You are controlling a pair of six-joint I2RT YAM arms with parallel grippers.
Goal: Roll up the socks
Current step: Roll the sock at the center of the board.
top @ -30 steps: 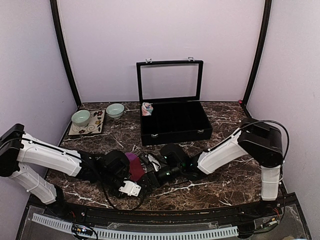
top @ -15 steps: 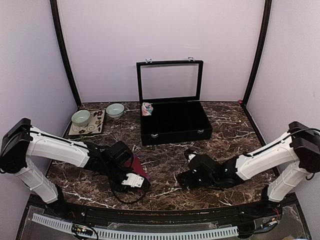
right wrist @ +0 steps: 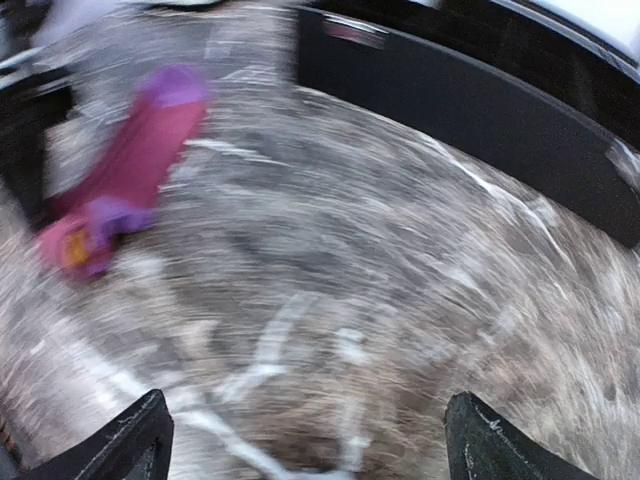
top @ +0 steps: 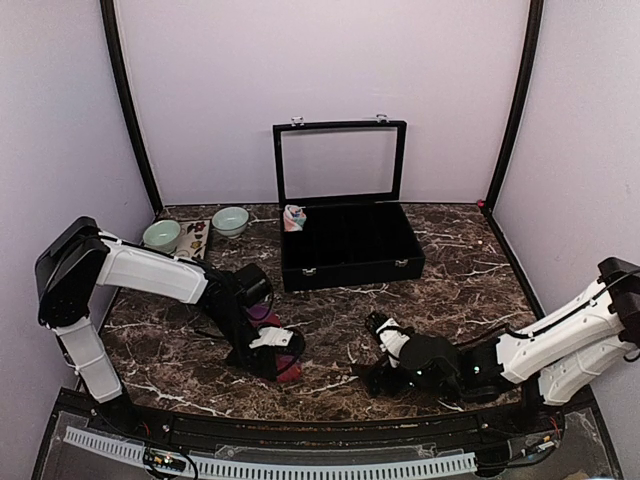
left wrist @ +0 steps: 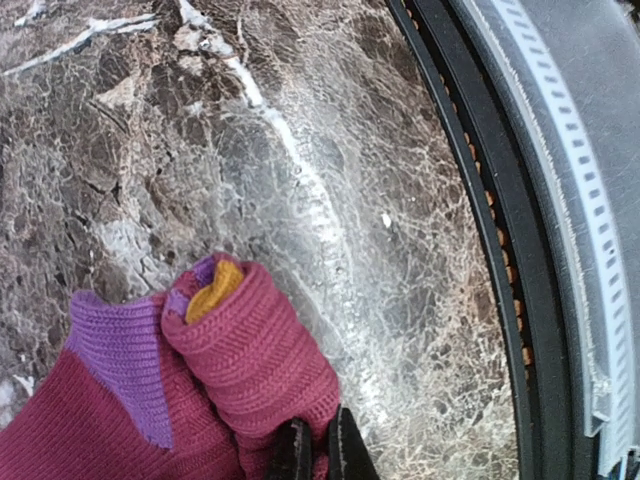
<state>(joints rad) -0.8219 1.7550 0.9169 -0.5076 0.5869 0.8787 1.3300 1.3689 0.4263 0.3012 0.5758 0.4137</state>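
Observation:
The maroon sock (left wrist: 250, 370) lies bunched on the marble near the table's front, its end folded over so the orange cuff (left wrist: 214, 290) and a purple patch show. My left gripper (left wrist: 318, 445) is shut on that sock's edge. From above, the left gripper (top: 283, 358) sits on the maroon sock (top: 266, 316). My right gripper (right wrist: 307, 405) stands wide open over bare marble, nothing between its fingers, with the maroon sock (right wrist: 130, 170) blurred far to its left. From above, the right gripper (top: 368, 347) is well right of the sock. The salmon-pink sock (top: 294, 217) rests at the box's back left corner.
A black display box (top: 345, 268) with its glass lid (top: 340, 165) raised stands at the back middle. Two pale green bowls (top: 161, 235) (top: 230, 220) sit by a patterned mat (top: 178, 256) at the back left. The black front rail (left wrist: 500, 250) runs close to the left gripper.
My right gripper has let go and drawn back to the right, away from the sock, still open. My left gripper, still shut on the maroon sock, has swung round.

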